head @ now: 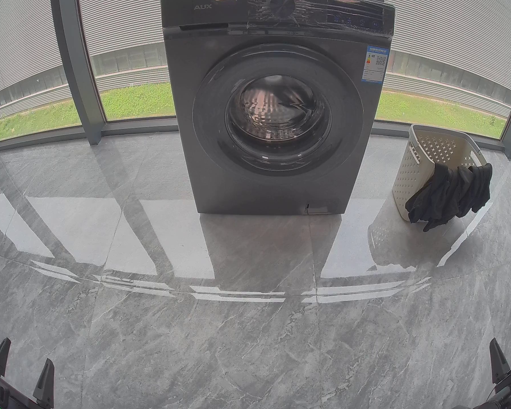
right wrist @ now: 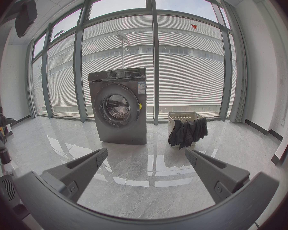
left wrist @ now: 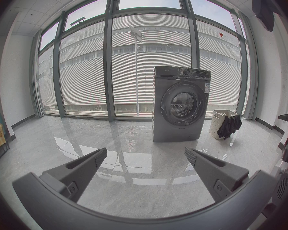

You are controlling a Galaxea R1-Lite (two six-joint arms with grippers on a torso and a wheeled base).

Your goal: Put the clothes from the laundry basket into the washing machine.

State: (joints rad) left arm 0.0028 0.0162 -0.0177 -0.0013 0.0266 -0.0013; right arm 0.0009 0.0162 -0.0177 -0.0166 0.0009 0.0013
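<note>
Clothes (head: 448, 195) over laundry basket (head: 406, 180) rim, long axis vertical; left hand (left wrist: 144, 151) and right hand (right wrist: 146, 151) released, empty.

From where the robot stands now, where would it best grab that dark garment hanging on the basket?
Probably the bunched cloth of the dark garment where it crosses the near rim of the laundry basket. It hangs outside over that rim, so folds stand exposed. Coming from above and in front with the open right gripper seems easiest, as the basket stands on the robot's right.
</note>
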